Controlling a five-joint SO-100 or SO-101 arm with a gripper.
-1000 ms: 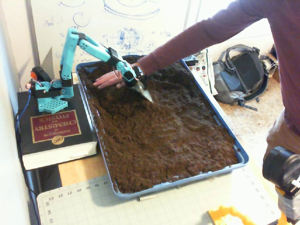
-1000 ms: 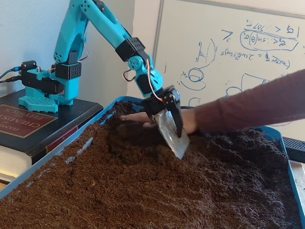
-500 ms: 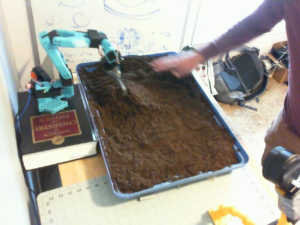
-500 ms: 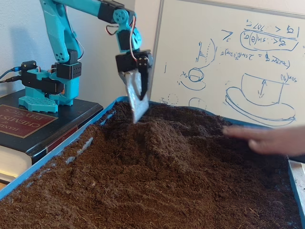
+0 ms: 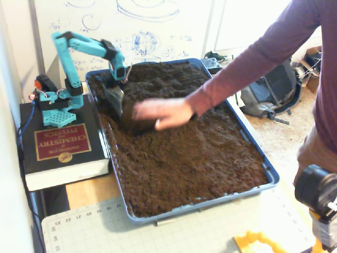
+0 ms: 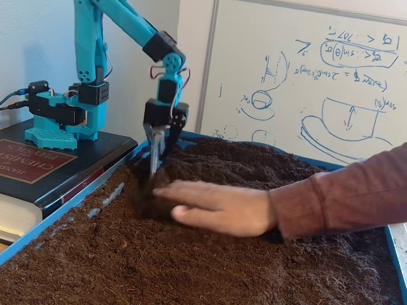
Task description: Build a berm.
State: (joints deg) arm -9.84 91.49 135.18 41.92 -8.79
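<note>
While a hand (image 6: pixel 219 206) presses the soil, the gripper (image 6: pixel 154 166) plants its blade (image 5: pixel 115 100) beside the berm (image 6: pixel 235 166) at the tray's (image 5: pixel 271 176) far end; jaw state cannot be told. Step: shaping. Next: push soil inward.

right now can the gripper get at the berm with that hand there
Probably yes: the gripper already has its blade tip in the berm at its left end. The person's hand lies on the near side, blocking that part only.
</note>
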